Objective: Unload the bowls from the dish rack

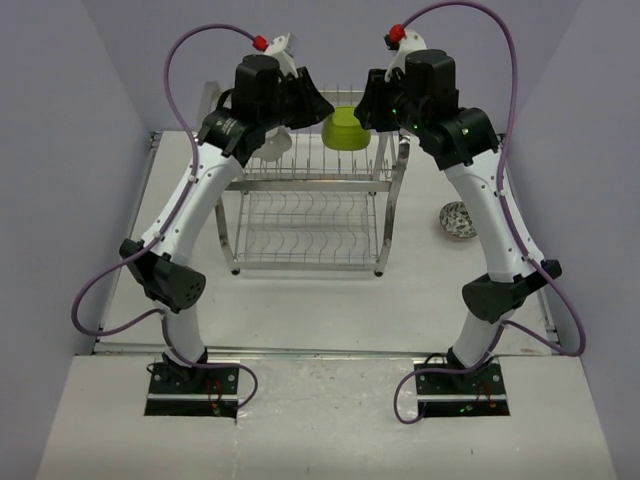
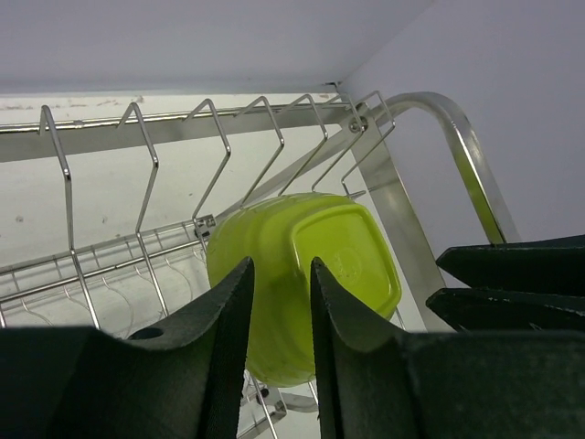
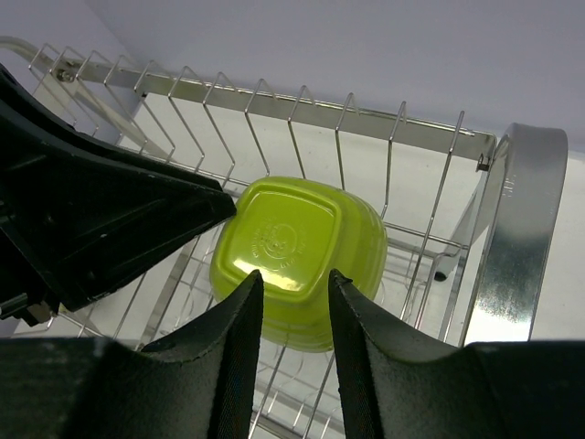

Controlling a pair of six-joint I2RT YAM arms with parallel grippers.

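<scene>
In the top view both sets of fingertips show, on either side of the green bowl. My left arm covers most of a small white bowl (image 1: 277,143) at the left of the top tier. A speckled grey patterned bowl (image 1: 458,219) sits on the white table (image 1: 300,310) right of the rack, near my right arm.

The lime green squarish bowl (image 1: 343,128) lies tipped on its side among the dividers at the far right of the upper tier of the chrome wire dish rack (image 1: 300,186). Its base is turned toward my right wrist camera.

My left gripper (image 2: 280,270) has its jaws slightly parted with nothing between them, and the bowl shows through the gap. My right gripper (image 3: 295,276) is the same. I can't tell whether either one touches the bowl.

Room is tight. My two grippers are close together. The rack's chrome corner post (image 3: 512,238) is just right of the bowl, and the lilac wall (image 3: 366,55) is close behind the far rail.
</scene>
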